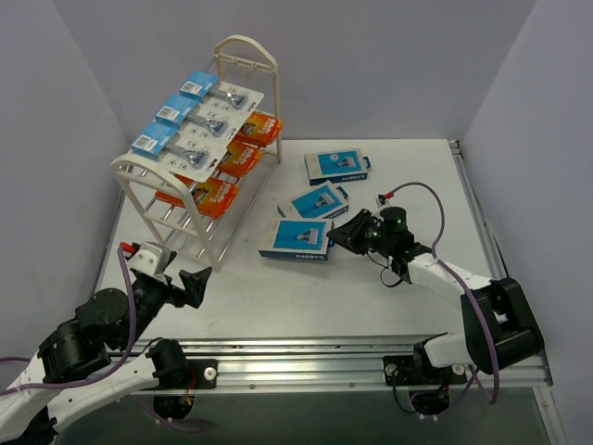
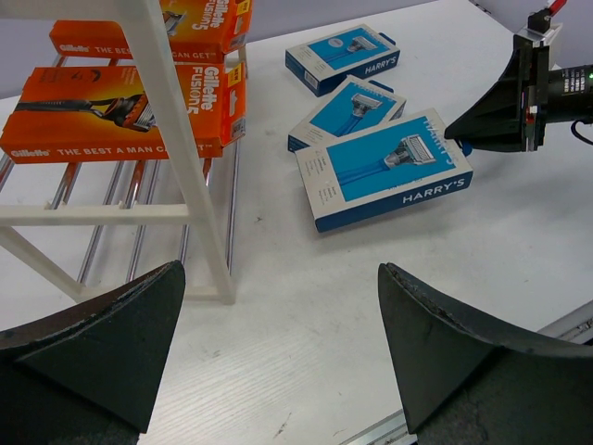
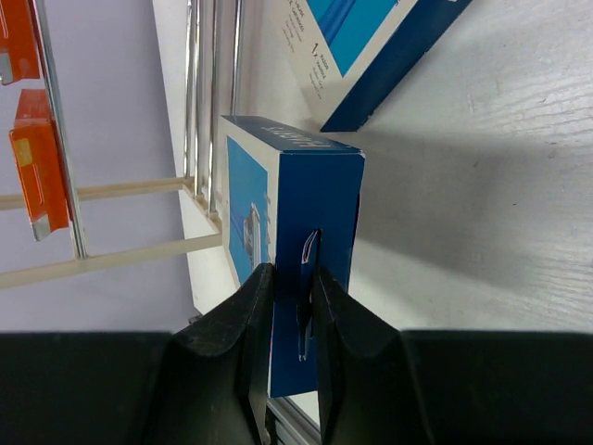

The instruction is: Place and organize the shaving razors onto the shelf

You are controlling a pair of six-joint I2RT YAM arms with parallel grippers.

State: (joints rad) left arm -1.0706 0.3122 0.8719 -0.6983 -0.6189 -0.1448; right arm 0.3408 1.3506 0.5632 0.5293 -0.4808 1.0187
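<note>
White surface, grey walls. The right claw pinches a blue razor box by its hang tab, plain only from its wrist; shelf beyond. The left claw gapes empty beside the shelf.

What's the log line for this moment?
left gripper: open | right gripper: shut on nearest blue box | two blue boxes on table
</note>
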